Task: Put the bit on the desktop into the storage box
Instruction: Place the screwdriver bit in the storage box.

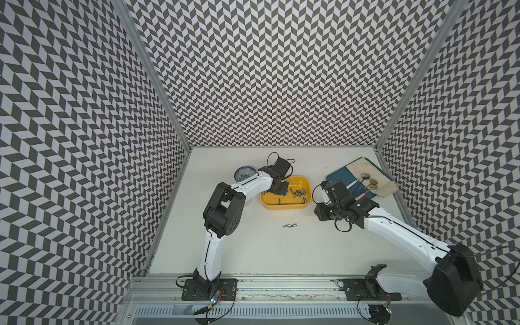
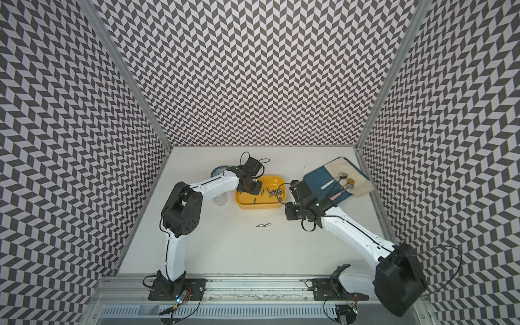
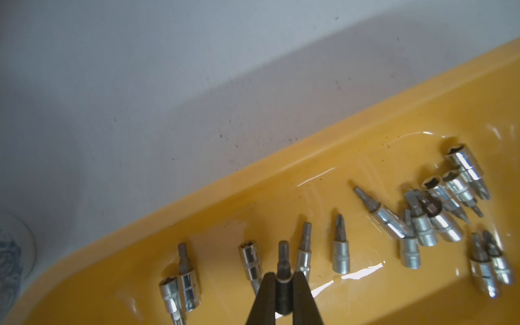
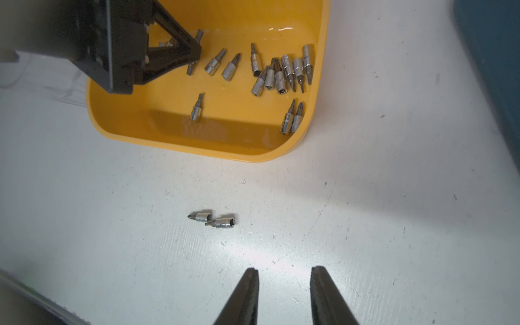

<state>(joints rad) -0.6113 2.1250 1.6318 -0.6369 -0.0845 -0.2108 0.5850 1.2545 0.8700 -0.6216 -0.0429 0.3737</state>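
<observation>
The yellow storage box (image 1: 284, 207) (image 2: 259, 207) sits mid-table and holds several silver bits (image 4: 281, 73). My left gripper (image 3: 283, 277) hangs low over the box's left part (image 1: 277, 191), shut on a dark-tipped bit (image 3: 283, 259) that points out past the fingertips. Two bits (image 1: 290, 225) (image 2: 264, 225) (image 4: 211, 220) lie side by side on the white desktop, a little in front of the box. My right gripper (image 4: 284, 271) hovers open and empty above the bare table, to the right of those two bits and short of them.
A blue-patterned bowl (image 1: 244, 174) stands left of the box behind the left arm. A clear glass (image 2: 220, 199) stands under that arm. A blue tray (image 1: 337, 177) with a cloth and spoons lies at the back right. Patterned walls close three sides.
</observation>
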